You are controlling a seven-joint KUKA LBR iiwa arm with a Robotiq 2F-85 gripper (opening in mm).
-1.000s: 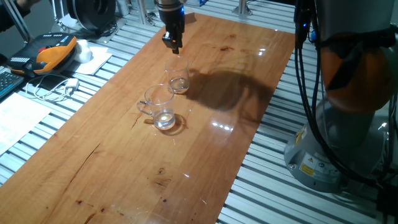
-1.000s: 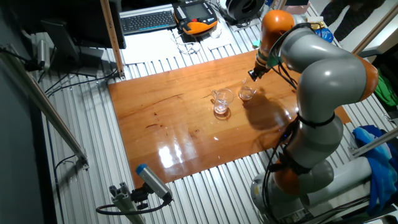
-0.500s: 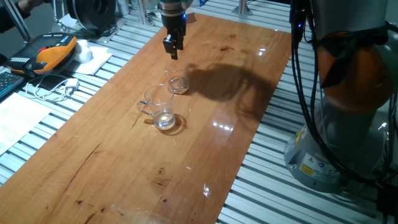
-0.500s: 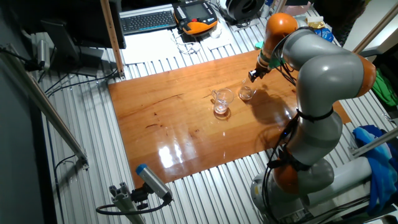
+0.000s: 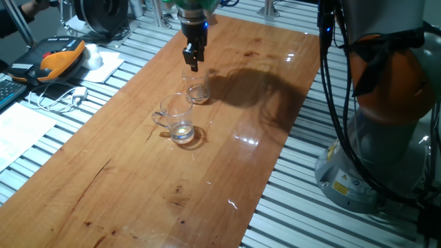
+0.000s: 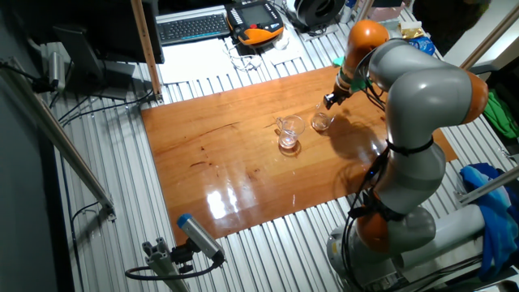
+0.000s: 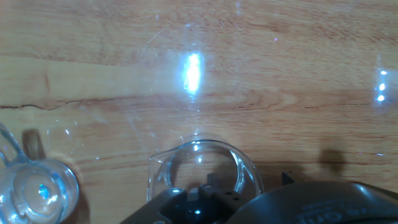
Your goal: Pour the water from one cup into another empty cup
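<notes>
1. Hand (image 5: 193, 64) hangs just above the small glass (image 5: 198, 90), at its 12 o'clock in one fixed view; no contact visible.
2. Fingers look close together in that view, nothing held, but can't tell for sure whether they're apart or together.
3. Small glass (image 6: 322, 122) stands upright on the tabletop (image 5: 138, 179), just beside the mug.
4. Mug (image 5: 178, 118) sits at the glass's 7 o'clock, upright, loop handle pointing to 9 o'clock.
5. Hand view: glass rim (image 7: 205, 167) at 6 o'clock, partly hidden by the hand body; mug (image 7: 37, 186) at 8 o'clock.
6. Water: can't make it out in either vessel, only glare on the mug's thick base.
</notes>
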